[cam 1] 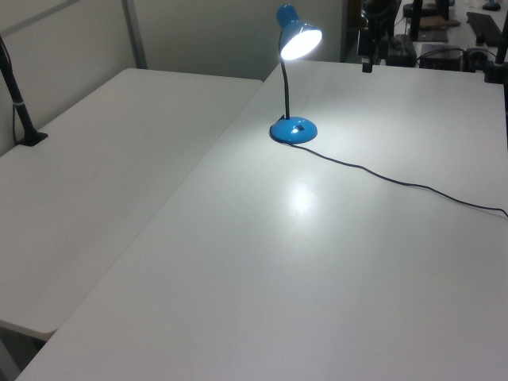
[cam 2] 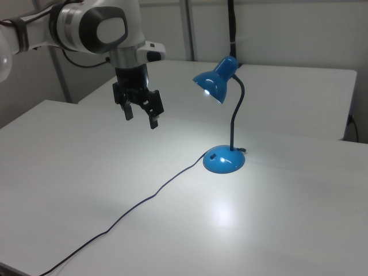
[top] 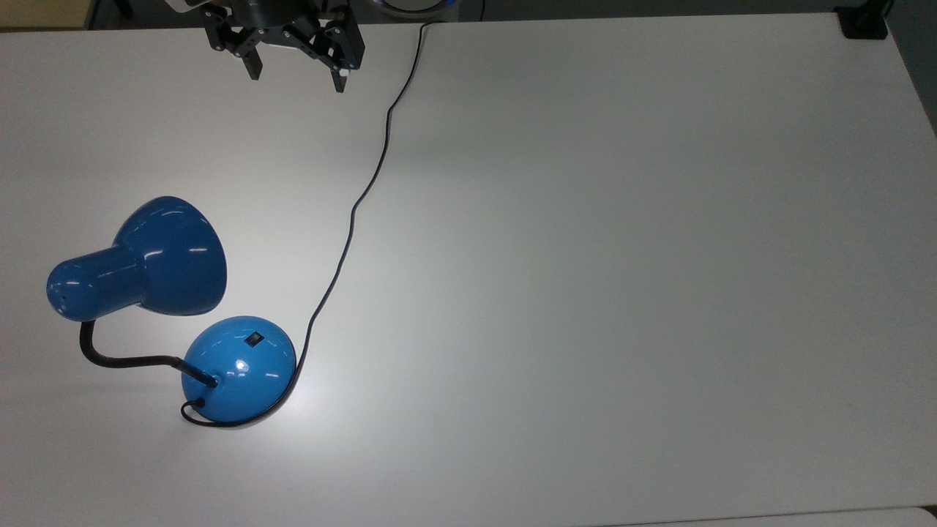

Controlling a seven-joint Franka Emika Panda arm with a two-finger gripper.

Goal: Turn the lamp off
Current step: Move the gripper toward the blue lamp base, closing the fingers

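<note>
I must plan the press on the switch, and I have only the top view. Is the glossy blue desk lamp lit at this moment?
Observer: Yes. In the left view the glossy blue desk lamp has a shade opening that glows white.
Operator: Does the hand touch the table?
Observer: No. In the right view the black two-finger hand hangs above the white table, fingers apart.
Operator: How does the neck stand?
Observer: In the right view the black neck rises upright from the round blue base, then curves over.
</note>
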